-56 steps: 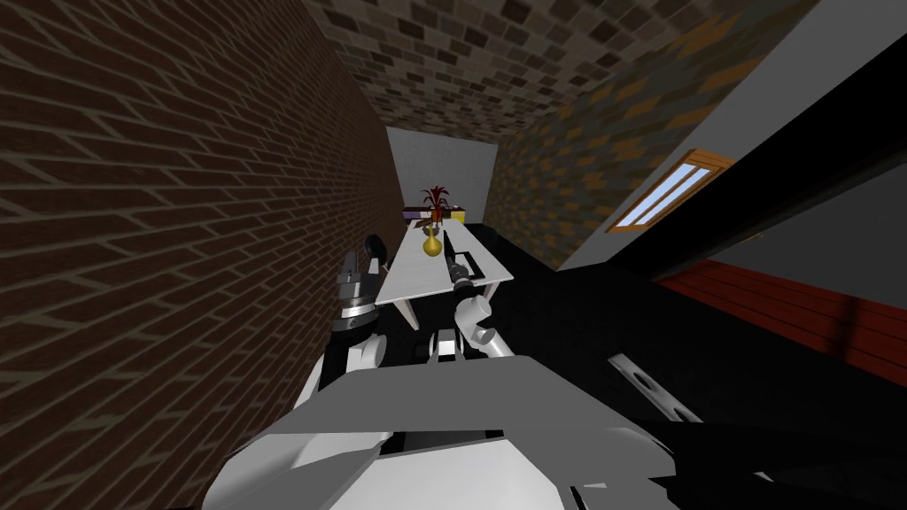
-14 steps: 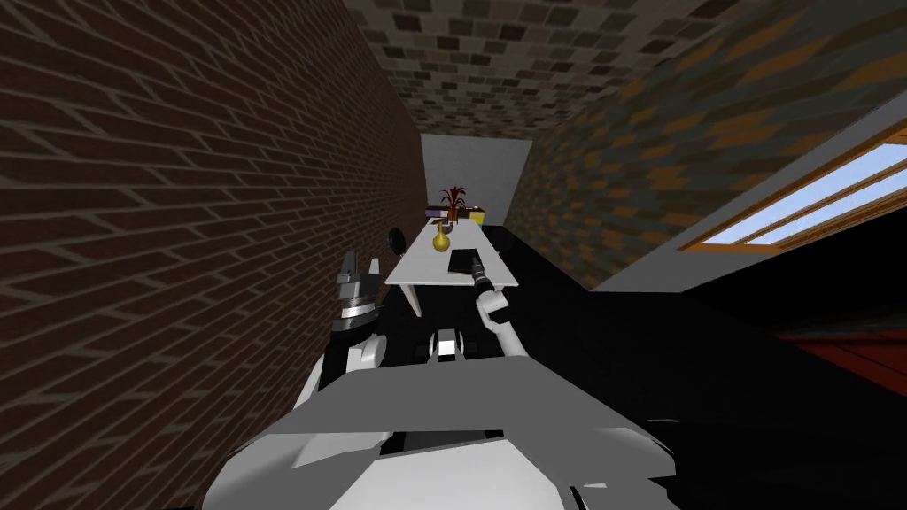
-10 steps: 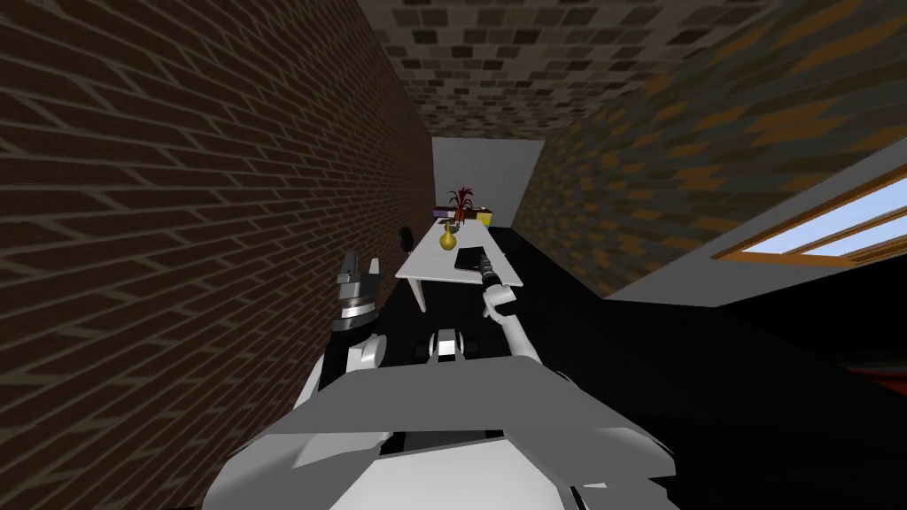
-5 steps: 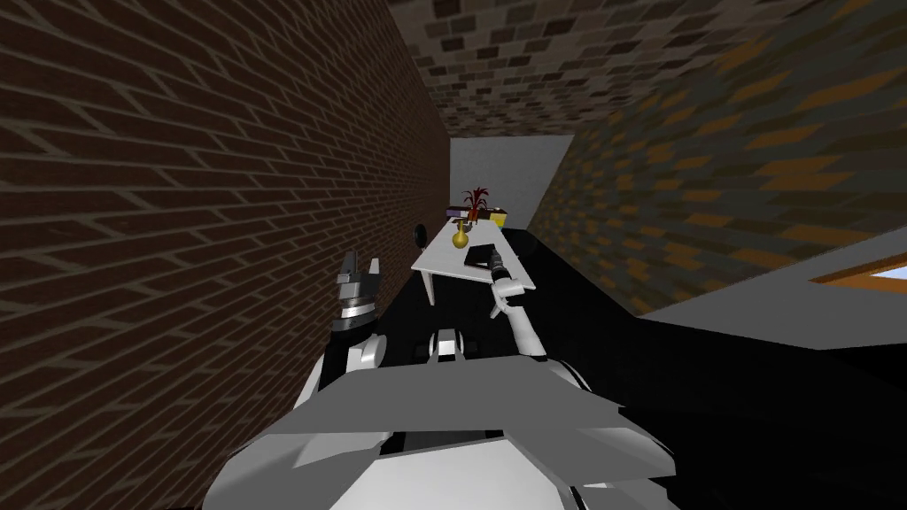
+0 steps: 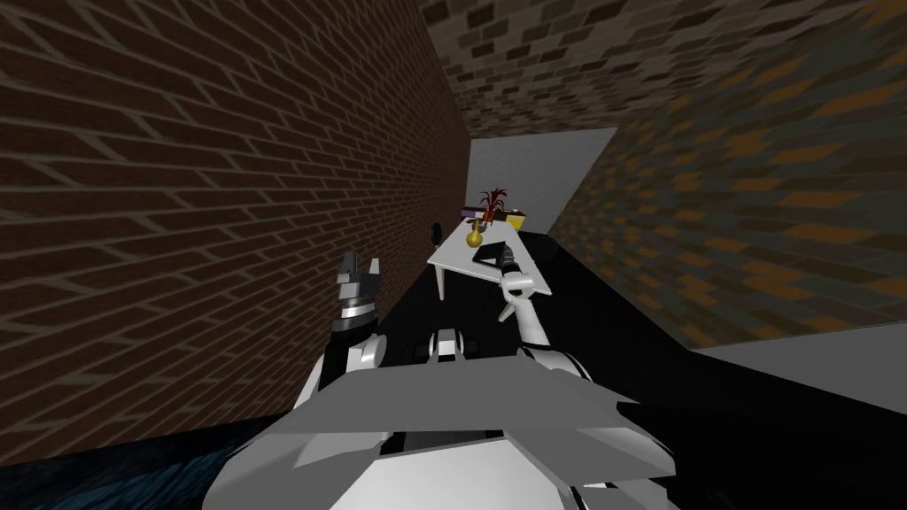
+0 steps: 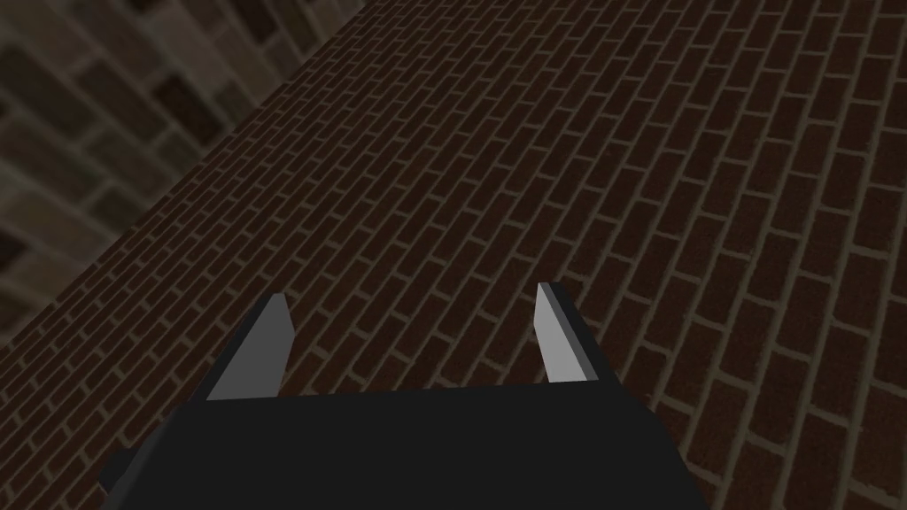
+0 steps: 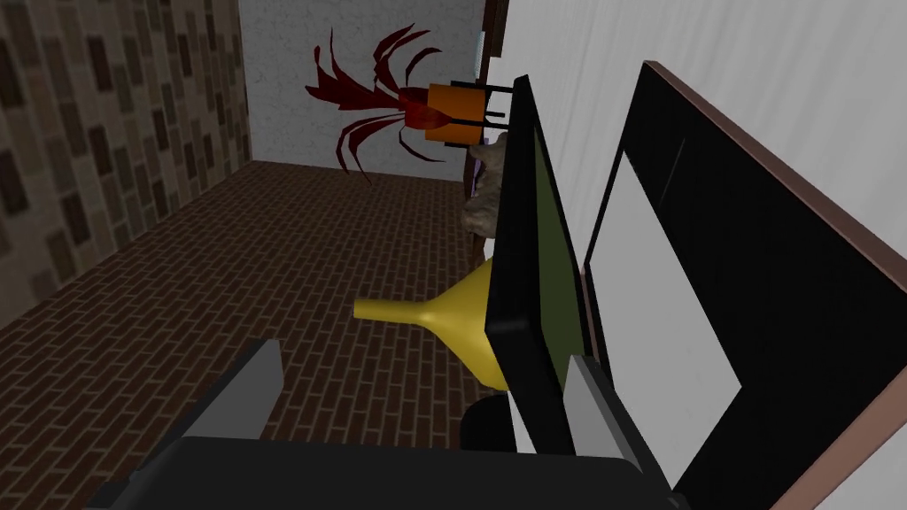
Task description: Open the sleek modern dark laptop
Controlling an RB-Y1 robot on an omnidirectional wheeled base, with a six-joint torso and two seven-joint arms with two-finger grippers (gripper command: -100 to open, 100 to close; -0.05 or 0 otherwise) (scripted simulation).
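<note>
Laptop (image 5: 489,256): sat on the white table (image 5: 453,254) ahead, near its close end, at the tip of the outstretched right arm.
Lid (image 7: 523,266): stood part-raised off the base (image 7: 779,292), with a dark back and an olive inner face; task judged partly done, not finished.
Right gripper (image 7: 423,356): spread wide, gripped nothing; lid edge ran between the fingers, hard up against one finger (image 7: 592,403) and well apart from the other.
Left gripper (image 6: 414,295): spread wide, empty, held up beside the brick wall, away from the work.
Neighbours: yellow vase (image 7: 443,314) just beyond the lid; red plant (image 7: 372,97) in an orange pot (image 7: 456,113) farther along the table.
Slip risk: lid merely propped, not clamped; could slide off the thin finger and drop shut if the push strayed from the hinge's arc.
Knock risk: could swing the lid or the free finger into the vase, which looked near, and tip it.
Shove risk: could drag the whole laptop across the table instead of turning the lid, since nothing pinned the base.
Strain risk: could force the hinge past its limit if pushed too far.
</note>
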